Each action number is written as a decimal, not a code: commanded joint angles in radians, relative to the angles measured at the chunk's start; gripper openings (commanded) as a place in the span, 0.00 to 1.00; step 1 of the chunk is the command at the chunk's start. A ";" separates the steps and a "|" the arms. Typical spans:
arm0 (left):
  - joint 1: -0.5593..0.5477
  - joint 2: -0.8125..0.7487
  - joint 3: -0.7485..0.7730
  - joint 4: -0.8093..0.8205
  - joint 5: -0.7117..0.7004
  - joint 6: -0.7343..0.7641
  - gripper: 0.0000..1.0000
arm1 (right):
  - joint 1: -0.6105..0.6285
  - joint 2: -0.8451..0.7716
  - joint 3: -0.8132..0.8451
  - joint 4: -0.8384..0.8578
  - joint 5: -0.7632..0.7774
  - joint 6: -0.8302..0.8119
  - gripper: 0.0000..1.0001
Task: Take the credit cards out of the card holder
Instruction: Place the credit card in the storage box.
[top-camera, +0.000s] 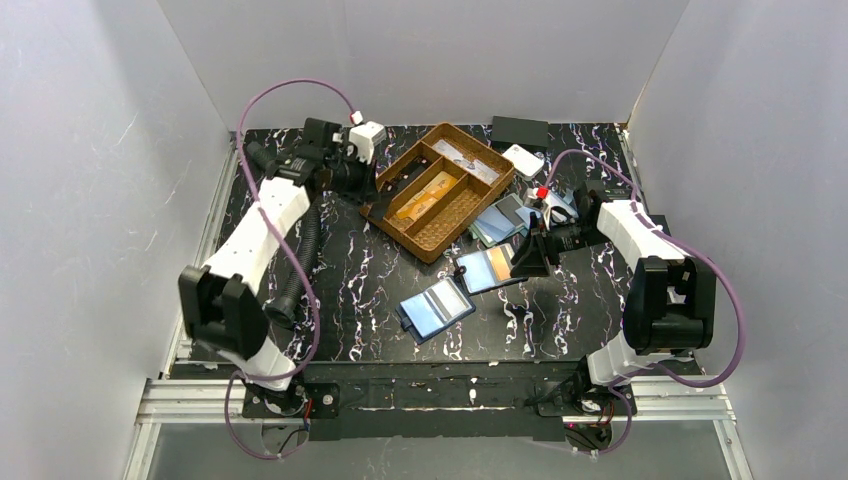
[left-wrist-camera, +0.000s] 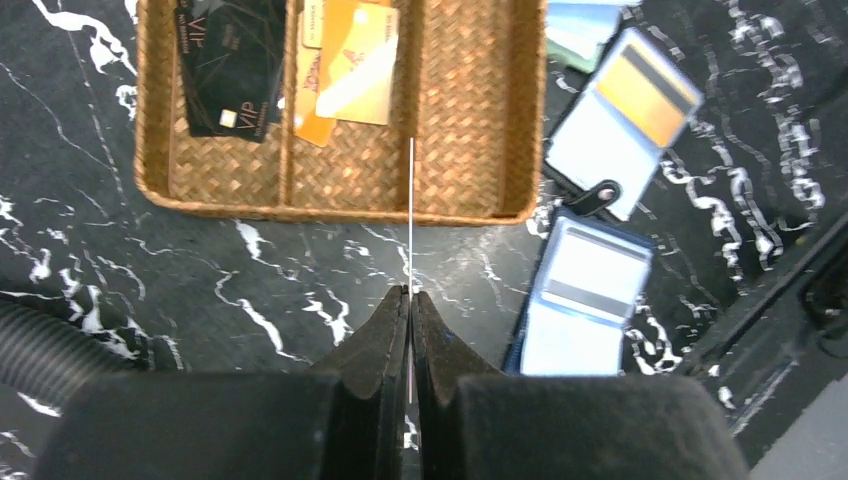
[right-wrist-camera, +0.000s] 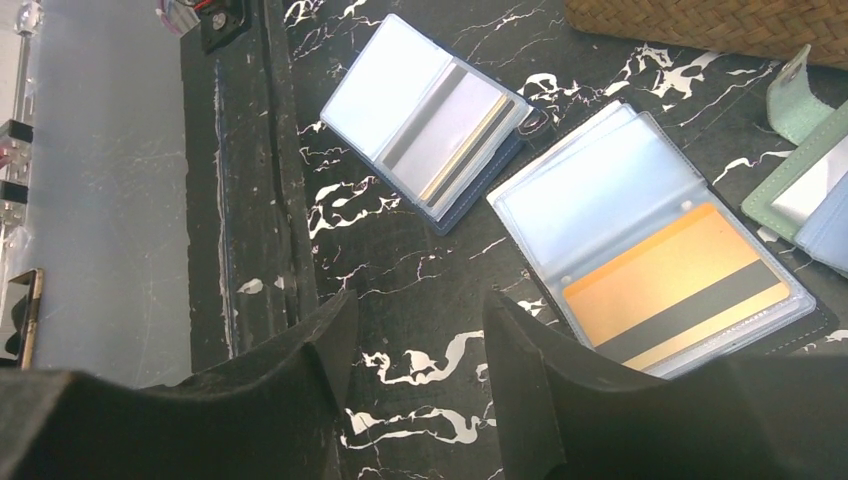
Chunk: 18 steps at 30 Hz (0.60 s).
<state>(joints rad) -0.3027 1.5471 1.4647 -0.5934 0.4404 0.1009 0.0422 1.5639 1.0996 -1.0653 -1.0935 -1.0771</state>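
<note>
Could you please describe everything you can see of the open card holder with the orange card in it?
The card holder lies flat and open on the black marbled table, near the wicker tray. Clear plastic sleeves sit on a dark cover. One sleeve holds an orange card with a dark stripe; the other looks empty. The open right gripper hangs well above its corner; it is not touching the holder.

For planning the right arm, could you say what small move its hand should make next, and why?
Probably ease the open right hand over to the orange credit card: it lies sleeved in the card holder, well below the fingertips.
</note>
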 joint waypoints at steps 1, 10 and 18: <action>0.011 0.134 0.160 -0.093 -0.063 0.135 0.00 | -0.006 -0.012 0.045 -0.033 -0.041 -0.019 0.59; 0.016 0.418 0.444 -0.085 -0.137 0.230 0.00 | -0.008 -0.010 0.051 -0.035 -0.048 -0.007 0.59; 0.020 0.584 0.570 -0.041 -0.159 0.284 0.00 | -0.008 -0.014 0.051 -0.040 -0.059 -0.008 0.59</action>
<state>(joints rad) -0.2935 2.1036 1.9785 -0.6502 0.2974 0.3313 0.0395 1.5639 1.1164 -1.0767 -1.1110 -1.0771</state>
